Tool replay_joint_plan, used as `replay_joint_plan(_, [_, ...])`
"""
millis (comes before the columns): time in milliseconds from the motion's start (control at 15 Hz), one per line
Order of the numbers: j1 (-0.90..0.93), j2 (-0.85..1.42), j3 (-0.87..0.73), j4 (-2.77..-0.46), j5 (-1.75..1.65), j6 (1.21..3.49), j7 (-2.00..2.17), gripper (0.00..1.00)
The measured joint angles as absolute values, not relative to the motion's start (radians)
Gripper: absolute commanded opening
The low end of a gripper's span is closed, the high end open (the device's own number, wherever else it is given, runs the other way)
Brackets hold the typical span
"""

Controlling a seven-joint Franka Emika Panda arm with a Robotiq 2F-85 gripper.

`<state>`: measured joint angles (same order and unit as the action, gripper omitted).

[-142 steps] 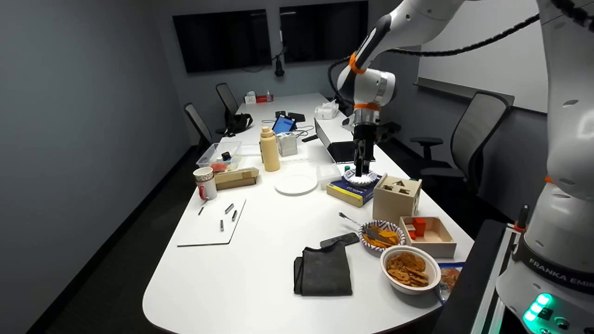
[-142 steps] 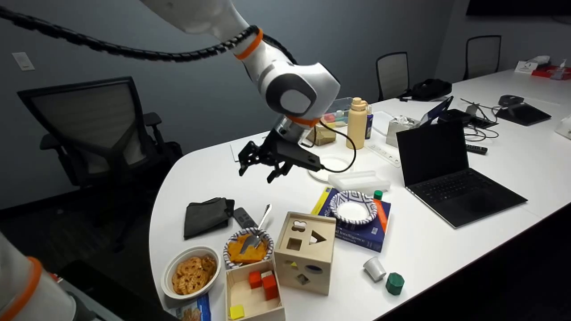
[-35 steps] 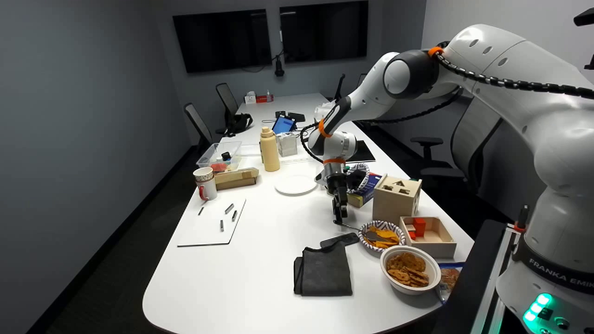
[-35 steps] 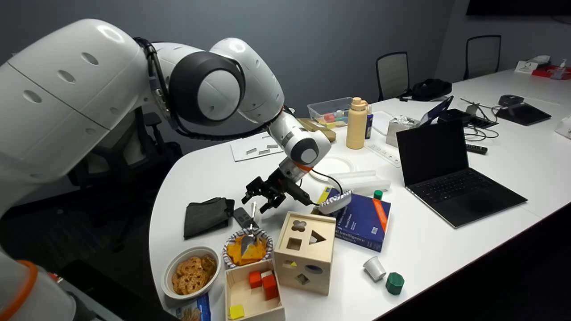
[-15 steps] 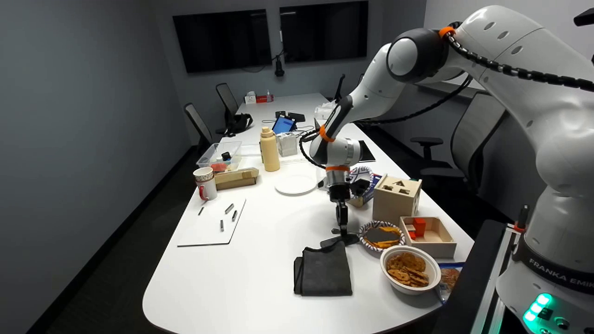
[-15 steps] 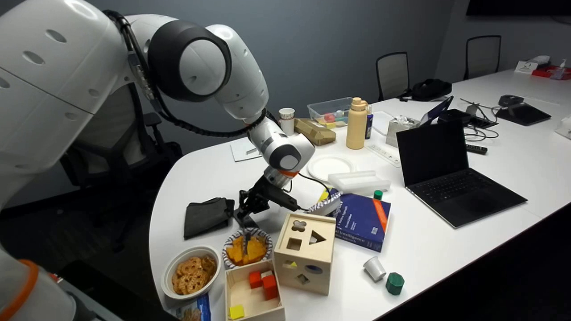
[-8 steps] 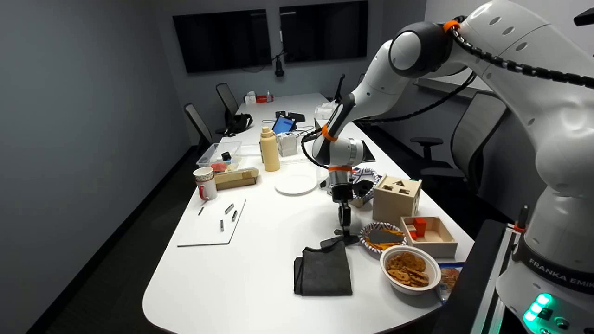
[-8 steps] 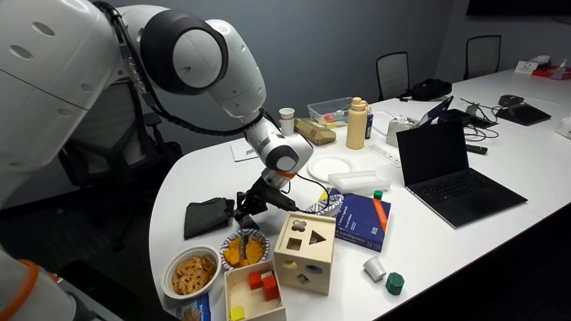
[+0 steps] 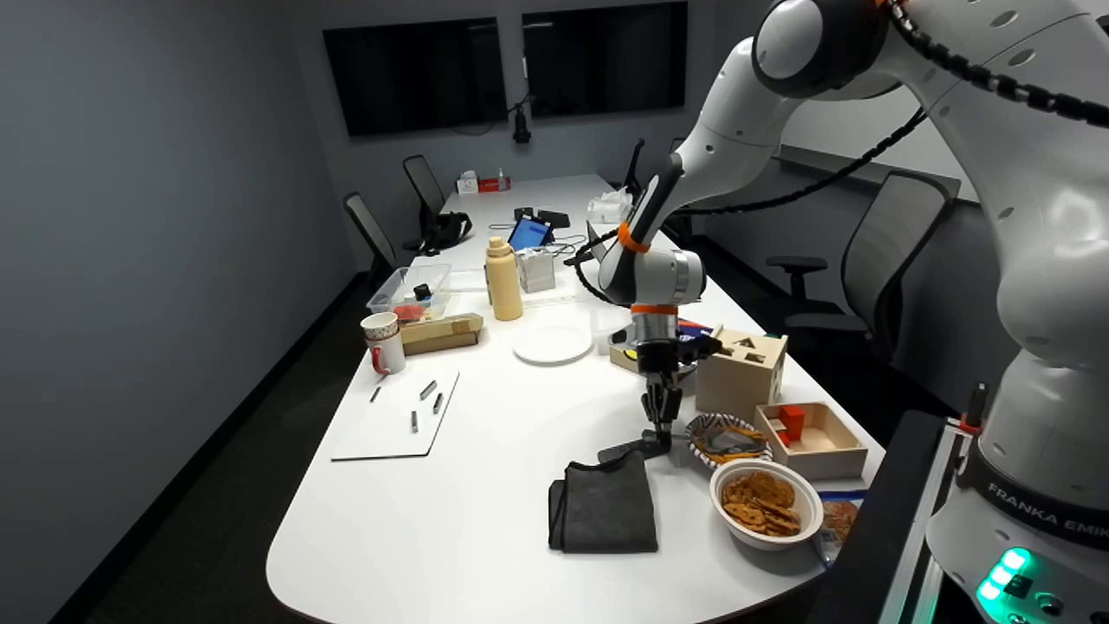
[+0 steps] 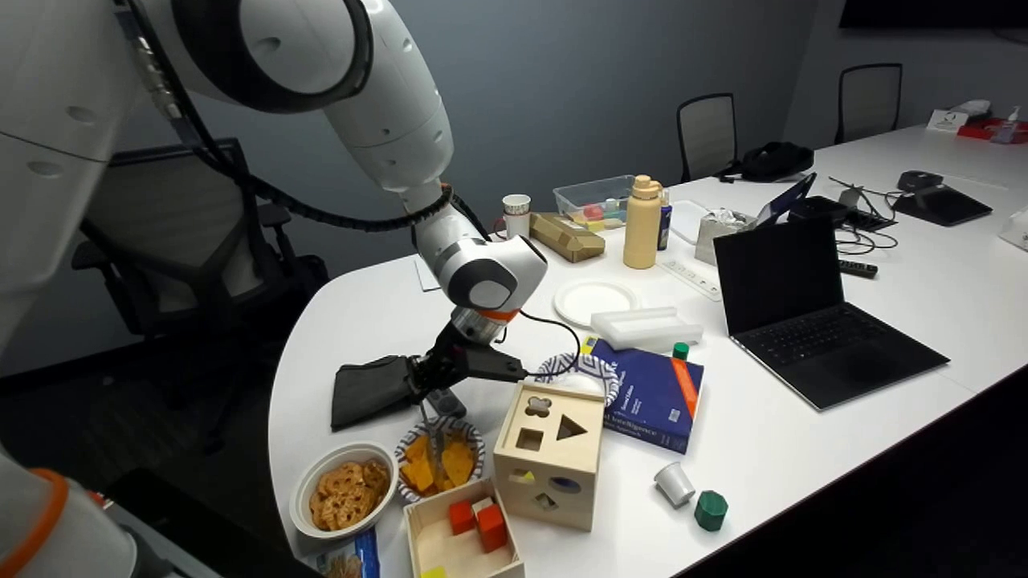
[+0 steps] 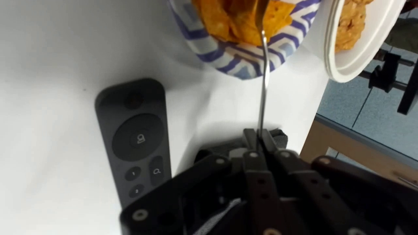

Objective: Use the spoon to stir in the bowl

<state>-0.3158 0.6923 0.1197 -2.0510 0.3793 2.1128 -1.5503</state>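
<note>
Wrist view: the gripper (image 11: 260,135) pinches the metal spoon (image 11: 266,65); pushing it hard sideways could skid the zigzag-patterned paper bowl (image 11: 235,62) and spill tortilla chips (image 11: 240,27).

Spoon (image 11: 264,83) partly outside wrist view

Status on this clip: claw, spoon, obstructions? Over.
Claw clamped on spoon. Spoon's head in patterned bowl, with chips. White bowl and tray close beside that bowl, likely limiting wide strokes.
</note>
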Motion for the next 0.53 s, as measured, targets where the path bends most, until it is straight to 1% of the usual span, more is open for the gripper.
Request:
replay_joint_plan(267, [-0.318, 0.598, 0.137, -2.171, 0.406, 2.205, -1.69, 0.01])
replay_joint_plan(533, [-0.318, 0.558, 0.143, -2.207, 0.445, 2.24, -1.823, 0.01])
